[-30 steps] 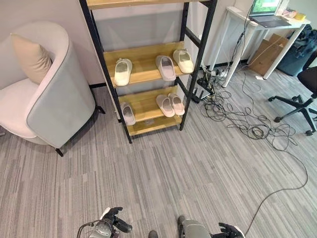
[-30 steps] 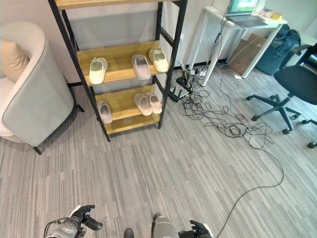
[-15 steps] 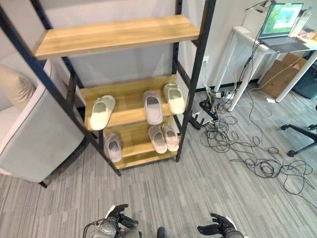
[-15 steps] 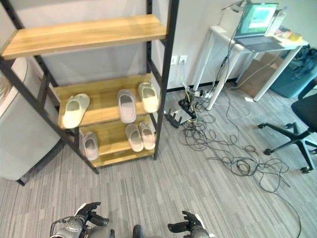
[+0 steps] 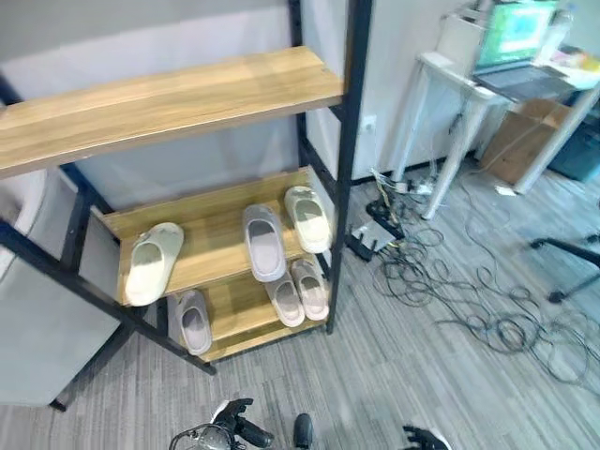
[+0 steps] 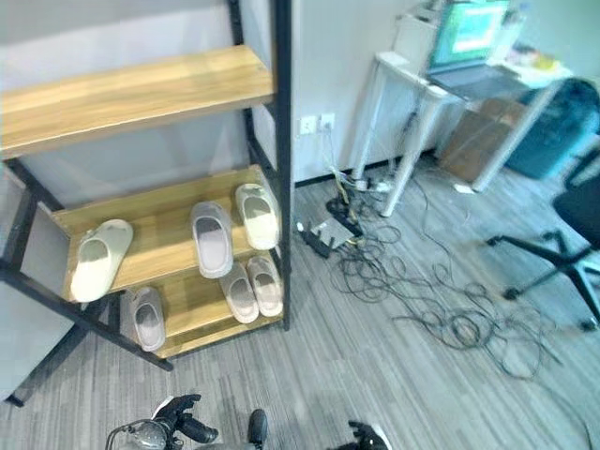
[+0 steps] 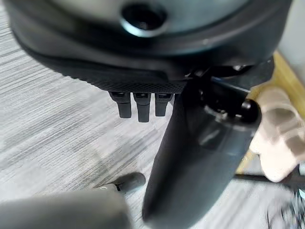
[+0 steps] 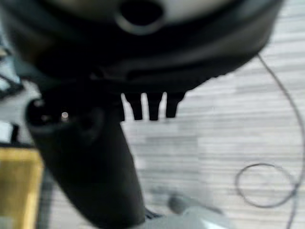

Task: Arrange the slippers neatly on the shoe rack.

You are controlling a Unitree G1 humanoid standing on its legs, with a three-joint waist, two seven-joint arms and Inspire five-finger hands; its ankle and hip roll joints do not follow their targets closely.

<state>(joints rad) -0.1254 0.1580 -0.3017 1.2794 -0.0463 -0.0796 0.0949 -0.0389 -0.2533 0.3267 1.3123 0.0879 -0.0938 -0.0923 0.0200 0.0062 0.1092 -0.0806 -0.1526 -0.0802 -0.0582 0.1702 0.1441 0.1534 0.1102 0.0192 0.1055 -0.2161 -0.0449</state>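
Note:
The shoe rack (image 5: pixel 349 141) has a black frame and wooden shelves. On its middle shelf lie a cream slipper (image 5: pixel 153 262) at the left, a grey slipper (image 5: pixel 263 242) and another cream slipper (image 5: pixel 307 217) at the right. The bottom shelf carries one grey slipper (image 5: pixel 192 320) at the left and a pale pair (image 5: pixel 284 298) (image 5: pixel 310 287) at the right. My left hand (image 5: pixel 239 427) hangs low over the carpet in front of the rack, fingers (image 7: pixel 138 107) relaxed, holding nothing. My right hand (image 5: pixel 424 438) sits at the bottom edge, fingers (image 8: pixel 152 107) also relaxed and holding nothing.
A grey armchair (image 5: pixel 37 347) stands left of the rack. To the right are a white desk (image 5: pixel 450 75) with a laptop (image 5: pixel 516 33), a cardboard box (image 5: pixel 520 141), tangled cables (image 5: pixel 450 291) on the carpet and an office chair's base (image 5: pixel 572 272).
The whole view has shifted: the camera has come nearer to the rack, which now looks larger. The slippers lie as before. Both hands stay low at the bottom edge.

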